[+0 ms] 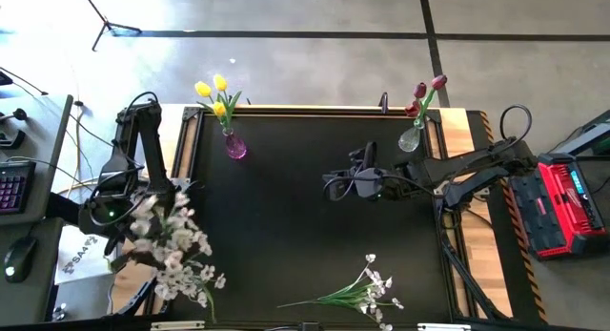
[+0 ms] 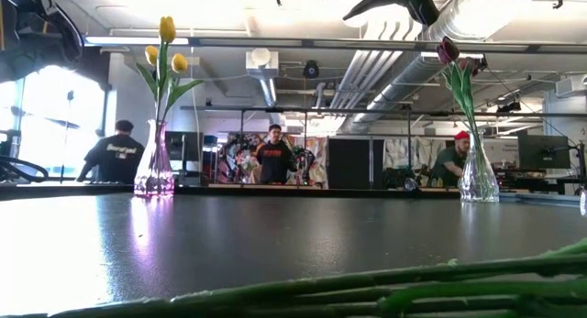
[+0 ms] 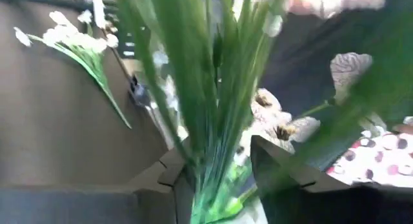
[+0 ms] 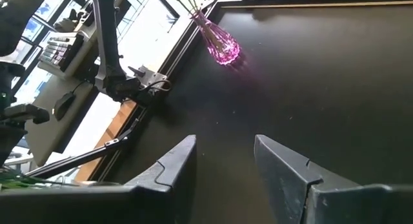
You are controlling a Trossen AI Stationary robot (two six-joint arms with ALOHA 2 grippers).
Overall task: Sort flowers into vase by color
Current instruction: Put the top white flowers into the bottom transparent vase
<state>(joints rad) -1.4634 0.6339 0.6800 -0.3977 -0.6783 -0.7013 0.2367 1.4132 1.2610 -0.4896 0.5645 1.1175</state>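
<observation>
White blossom spray: stems between left pincer's open fingers, off counter's left edge. Second white spray: loose on counter, well apart from right pincer. Right pincer: released, empty, above mid-counter. Yellow tulips in purple vase; red tulips in clear vase. Step, judged: white sort. Next: left pincer draws back, leaving spray in place; no vase evident for white.

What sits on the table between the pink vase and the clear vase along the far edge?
Nothing: in the high view, only bare dark table runs from the pink vase to the clear vase; the low view agrees.
</observation>
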